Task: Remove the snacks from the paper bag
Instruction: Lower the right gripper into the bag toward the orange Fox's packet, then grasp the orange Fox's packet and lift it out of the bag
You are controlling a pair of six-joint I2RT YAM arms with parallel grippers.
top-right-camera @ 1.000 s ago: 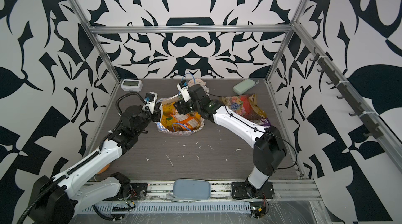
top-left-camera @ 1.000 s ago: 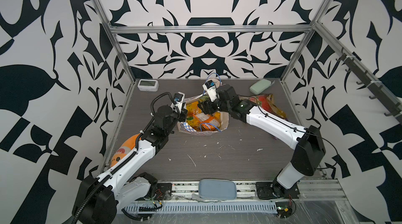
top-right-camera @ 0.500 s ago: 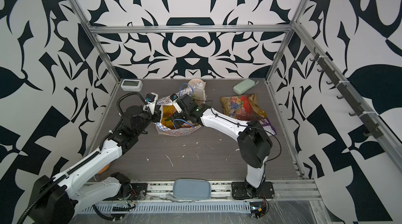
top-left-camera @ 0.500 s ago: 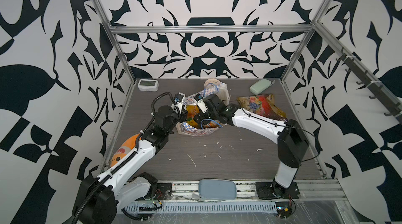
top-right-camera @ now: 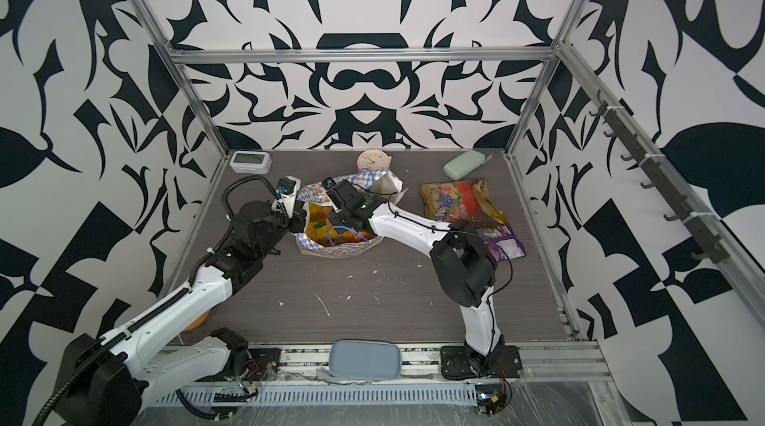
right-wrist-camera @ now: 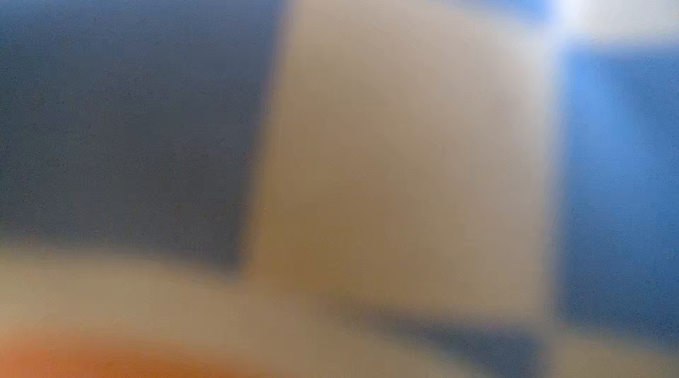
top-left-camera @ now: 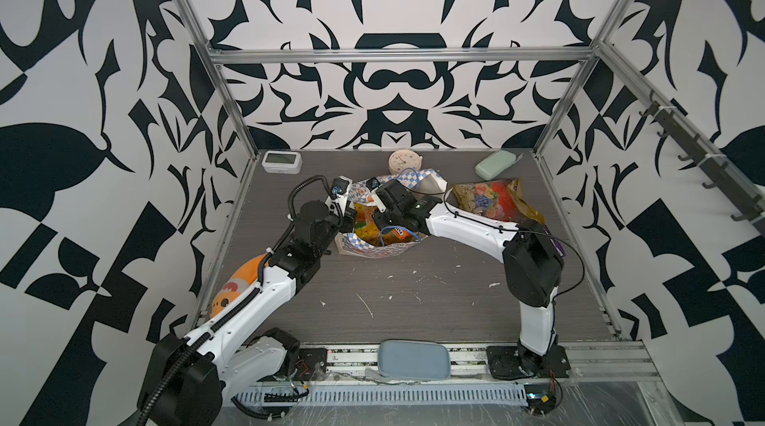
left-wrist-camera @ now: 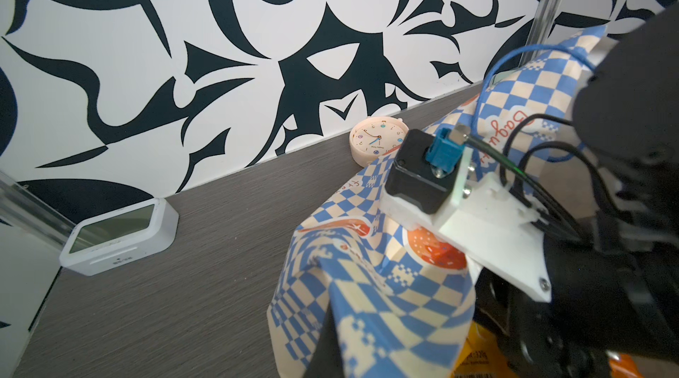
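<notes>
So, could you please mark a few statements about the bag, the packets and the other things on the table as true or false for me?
1. The large clear multicoloured candy pack lies on the grey wood-grain table, outside the cream paper carrier bag with blue checks. True.
2. The mint green oblong case is inside the bag. False: it lies on the table near the back right corner.
3. The right pincer reaches into the bag's mouth. True.
4. The bag is empty. False: a glossy yellow-orange packet shows inside.
5. The round cream clock stands at the table's far edge, behind the bag. True.
</notes>
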